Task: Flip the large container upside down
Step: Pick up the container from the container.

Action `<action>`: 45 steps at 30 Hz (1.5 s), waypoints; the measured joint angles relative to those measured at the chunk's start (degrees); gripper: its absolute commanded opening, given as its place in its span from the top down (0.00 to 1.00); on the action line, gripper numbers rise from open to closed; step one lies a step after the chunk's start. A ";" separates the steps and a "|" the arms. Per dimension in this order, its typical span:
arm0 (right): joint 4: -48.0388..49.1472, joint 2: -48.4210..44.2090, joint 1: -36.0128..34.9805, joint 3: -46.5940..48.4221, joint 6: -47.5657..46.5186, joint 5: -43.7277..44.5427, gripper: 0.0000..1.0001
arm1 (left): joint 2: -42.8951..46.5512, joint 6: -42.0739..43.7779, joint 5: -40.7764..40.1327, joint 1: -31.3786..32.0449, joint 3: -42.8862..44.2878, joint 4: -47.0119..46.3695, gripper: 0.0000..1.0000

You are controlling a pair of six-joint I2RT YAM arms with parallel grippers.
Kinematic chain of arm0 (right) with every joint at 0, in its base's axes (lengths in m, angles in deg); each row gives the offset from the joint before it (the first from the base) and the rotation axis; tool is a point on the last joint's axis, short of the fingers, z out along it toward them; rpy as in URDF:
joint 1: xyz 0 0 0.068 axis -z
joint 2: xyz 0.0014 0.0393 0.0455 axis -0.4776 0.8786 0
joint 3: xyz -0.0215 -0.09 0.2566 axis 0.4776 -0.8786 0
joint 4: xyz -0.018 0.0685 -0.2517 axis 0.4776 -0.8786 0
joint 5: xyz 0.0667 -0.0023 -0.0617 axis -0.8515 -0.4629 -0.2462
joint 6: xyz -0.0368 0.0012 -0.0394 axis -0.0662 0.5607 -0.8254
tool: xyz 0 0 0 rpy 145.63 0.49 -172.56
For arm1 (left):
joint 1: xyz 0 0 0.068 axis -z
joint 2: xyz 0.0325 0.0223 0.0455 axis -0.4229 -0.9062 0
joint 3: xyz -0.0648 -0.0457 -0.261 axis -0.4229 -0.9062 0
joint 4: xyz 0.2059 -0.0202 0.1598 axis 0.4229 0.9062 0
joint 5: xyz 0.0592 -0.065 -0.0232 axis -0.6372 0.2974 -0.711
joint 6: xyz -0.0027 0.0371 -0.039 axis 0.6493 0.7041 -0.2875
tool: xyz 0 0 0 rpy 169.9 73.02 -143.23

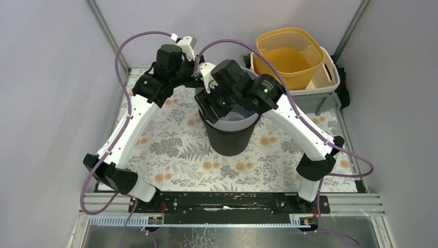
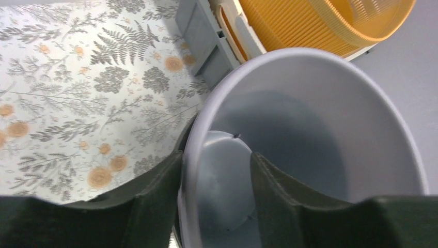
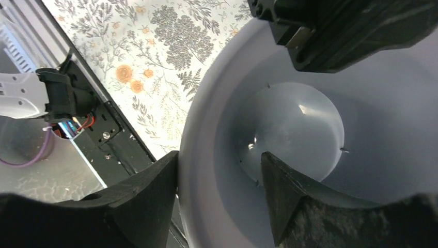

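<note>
The large container stands upright at the centre of the flowered tabletop, mouth up, so the turn is not yet made. Both claws sit at its rim. The left claw straddles the far-left part of the rim, one finger outside and one inside, and it is released: the inner finger stands off the wall. The right claw straddles the near-left part of the rim the same way, also released, with a gap showing beside its inner finger.

To do this step well, each claw should probably sink a little deeper over the rim before clenching, so the thin wall is pinched squarely and cannot slip. The two holds lie close together, both on the left part of the rim. The yellow basket in the upper right sits near, so I would tip away from it.
</note>
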 measured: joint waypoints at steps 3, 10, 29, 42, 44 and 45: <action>-0.44 0.07 -0.42 -0.02 -0.46 1.57 0.35 | 0.00 -0.20 0.28 0.00 -0.02 -1.20 0.25; -0.74 0.66 -1.36 -0.07 -0.50 3.87 0.39 | 1.20 -0.50 -0.90 -0.02 -0.26 -2.58 0.00; -0.26 1.84 -1.79 -3.85 -0.61 5.92 0.99 | 12.28 -7.52 -10.38 -8.52 -7.50 -3.15 0.00; 1.11 1.31 -2.12 -3.93 0.92 7.96 1.00 | 16.04 -8.28 -10.14 -9.40 -11.50 -3.13 0.03; 2.36 -0.09 -1.86 -4.72 2.29 8.33 1.00 | 16.76 -8.26 -10.03 -9.40 -11.45 -3.08 0.05; 3.19 -1.18 -1.66 -5.49 3.10 8.39 1.00 | 17.03 -8.24 -9.92 -9.40 -11.37 -2.95 0.05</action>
